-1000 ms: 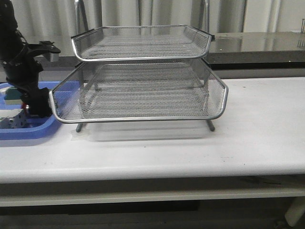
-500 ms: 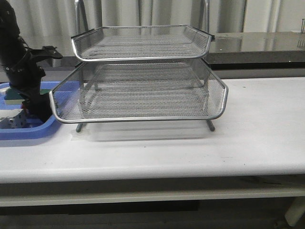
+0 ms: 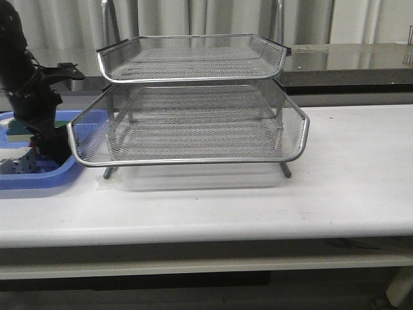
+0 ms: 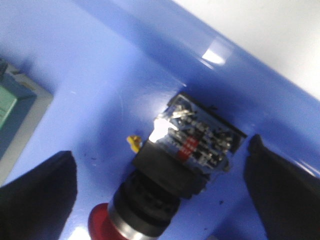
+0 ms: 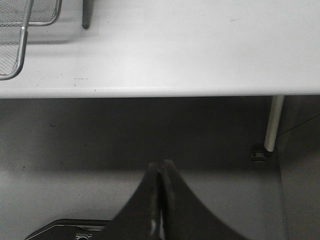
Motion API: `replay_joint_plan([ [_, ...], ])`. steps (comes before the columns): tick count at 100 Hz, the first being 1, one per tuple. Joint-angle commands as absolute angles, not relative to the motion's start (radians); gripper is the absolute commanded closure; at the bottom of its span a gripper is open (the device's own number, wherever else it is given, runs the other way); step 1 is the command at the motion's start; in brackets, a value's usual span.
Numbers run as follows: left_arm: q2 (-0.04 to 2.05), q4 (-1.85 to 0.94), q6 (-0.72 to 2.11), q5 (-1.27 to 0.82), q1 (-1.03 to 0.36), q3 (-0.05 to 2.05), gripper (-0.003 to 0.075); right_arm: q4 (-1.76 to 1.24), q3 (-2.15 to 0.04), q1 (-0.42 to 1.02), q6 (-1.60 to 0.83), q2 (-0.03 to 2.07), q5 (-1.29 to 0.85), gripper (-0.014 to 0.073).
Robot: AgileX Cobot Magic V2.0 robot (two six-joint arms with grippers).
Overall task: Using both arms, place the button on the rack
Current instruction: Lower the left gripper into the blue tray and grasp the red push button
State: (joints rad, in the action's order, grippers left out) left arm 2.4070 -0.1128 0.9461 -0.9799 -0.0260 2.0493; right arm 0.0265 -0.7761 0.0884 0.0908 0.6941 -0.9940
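Observation:
The button [image 4: 170,172] lies on its side on the blue tray's floor, with a red cap, a black body and a rear block with metal contacts. My left gripper [image 4: 162,152] is open and straddles it, one dark finger [image 4: 37,192] on each side, neither touching. In the front view my left arm [image 3: 32,97] reaches down into the blue tray [image 3: 39,175], and the button is partly hidden behind it. The wire-mesh rack [image 3: 193,110] stands mid-table, just right of the tray. My right gripper [image 5: 161,165] is shut and empty, hanging above table height, just past the front edge, over the floor.
A green block [image 4: 15,107] and a white boxy part [image 3: 16,165] also lie in the blue tray. The tray's wall [image 4: 260,75] rises close behind the button. The rack's corner [image 5: 15,45] and a table leg [image 5: 273,125] show in the right wrist view.
My left arm has turned slightly and shifted a little right over the blue tray during the first half second. It has hardly moved since. The rack is unchanged.

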Motion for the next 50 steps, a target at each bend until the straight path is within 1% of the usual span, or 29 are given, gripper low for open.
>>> replay_joint_plan([
  [1, 2.348, -0.135, 0.947, -0.958, -0.024, 2.078, 0.0185, 0.028, -0.811, 0.080, 0.085, 0.691, -0.942, 0.0662],
  [6, 2.348, -0.135, 0.947, -0.958, -0.024, 2.078, 0.0276, 0.028, -0.811, 0.080, 0.085, 0.691, -0.942, 0.0662],
  [8, 2.348, -0.135, 0.947, -0.958, -0.024, 2.078, 0.0300, 0.028, -0.811, 0.080, 0.085, 0.691, -0.942, 0.0662],
  [13, 2.348, -0.135, 0.947, -0.958, -0.024, 2.078, 0.0397, 0.028, -0.811, 0.080, 0.085, 0.691, -0.942, 0.0662],
  [15, 2.348, -0.135, 0.947, -0.958, -0.024, 2.078, 0.0420, 0.028, -0.811, 0.080, 0.085, 0.691, -0.942, 0.0662],
  [17, 2.348, -0.135, 0.947, -0.958, -0.024, 2.078, 0.0467, 0.028, -0.811, 0.080, 0.085, 0.691, -0.942, 0.0662],
  [19, 2.348, -0.135, 0.947, -0.958, -0.024, 2.078, 0.0489, 0.028, -0.811, 0.080, 0.085, 0.691, -0.942, 0.0662],
  [21, 2.348, -0.135, 0.947, -0.958, -0.024, 2.078, 0.0533, 0.028, -0.811, 0.080, 0.085, 0.691, -0.942, 0.0662],
  [22, 2.348, -0.135, 0.947, -0.958, -0.024, 2.078, 0.0533, 0.028, -0.811, 0.080, 0.085, 0.691, -0.942, 0.0662],
  [27, 2.348, -0.135, 0.947, -0.958, -0.024, 2.078, 0.0611, 0.028, -0.811, 0.080, 0.085, 0.691, -0.942, 0.0662],
  [29, 2.348, -0.135, 0.947, -0.958, -0.024, 2.078, 0.0629, 0.028, -0.811, 0.080, 0.085, 0.691, -0.942, 0.0662],
  [30, 2.348, -0.135, 0.947, -0.958, -0.024, 2.078, 0.0655, 0.028, -0.811, 0.080, 0.085, 0.691, -0.942, 0.0662],
  [31, 2.348, -0.135, 0.947, -0.958, -0.024, 2.078, 0.0655, 0.028, -0.811, 0.080, 0.085, 0.691, -0.942, 0.0662],
  [34, 2.348, -0.135, 0.947, -0.958, -0.024, 2.078, 0.0696, 0.028, -0.811, 0.080, 0.085, 0.691, -0.942, 0.0662],
  [37, 2.348, -0.135, 0.947, -0.958, -0.024, 2.080, 0.0716, 0.028, -0.811, 0.080, 0.085, 0.691, -0.942, 0.0662],
  [50, 2.348, -0.135, 0.947, -1.015, -0.024, 2.133, 0.0716, 0.028, -0.811, 0.080, 0.085, 0.691, -0.942, 0.0662],
])
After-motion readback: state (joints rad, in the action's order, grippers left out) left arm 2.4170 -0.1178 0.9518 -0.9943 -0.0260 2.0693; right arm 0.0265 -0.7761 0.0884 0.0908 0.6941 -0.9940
